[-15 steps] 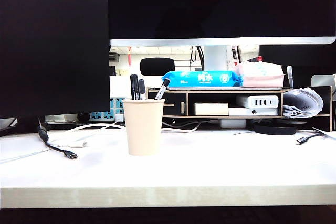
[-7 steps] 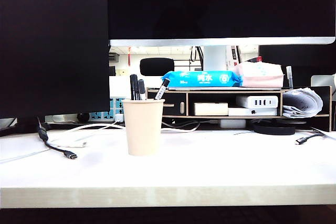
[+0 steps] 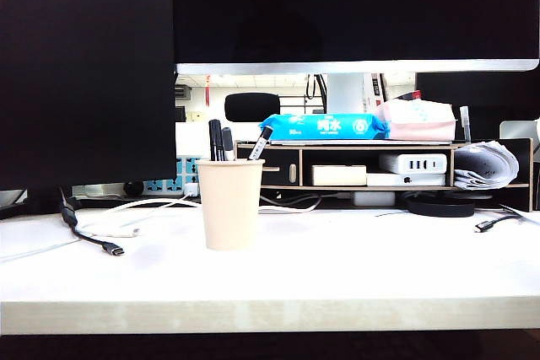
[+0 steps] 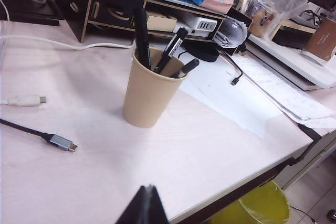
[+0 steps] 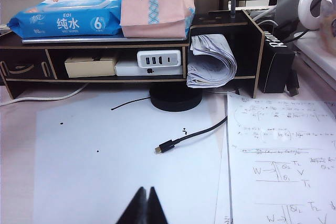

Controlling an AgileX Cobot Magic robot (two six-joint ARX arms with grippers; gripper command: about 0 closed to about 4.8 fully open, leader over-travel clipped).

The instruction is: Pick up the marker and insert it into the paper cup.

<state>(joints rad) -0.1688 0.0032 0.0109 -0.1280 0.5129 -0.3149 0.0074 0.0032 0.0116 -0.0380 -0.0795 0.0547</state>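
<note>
The white table [image 3: 354,267] spans the exterior view, and neither arm shows in that view — each gripper appears only in its own wrist camera. A dark wooden desk shelf [image 3: 371,166] stands along the table's far side, carrying a blue wipes pack [image 3: 325,126].

The paper cup [image 3: 230,204] stands upright on the table, left of centre in the exterior view. Three pens stick out of its mouth. The marker [image 4: 142,37] is among them, standing nearly upright in the cup with its upper half above the rim; beside it lean a black-tipped pen with a white band [image 4: 170,50] and a third dark pen [image 4: 186,68].

The left gripper [image 4: 144,207] hangs above the table's near edge, looking down and across at the cup from well apart; its fingers meet in a point, holding nothing. The right gripper [image 5: 144,205] sits low over a white sheet of paper [image 5: 121,166], facing the shelf — its fingers are pressed together and empty. A black cable [image 5: 194,132] lies on that sheet ahead of it.
</note>
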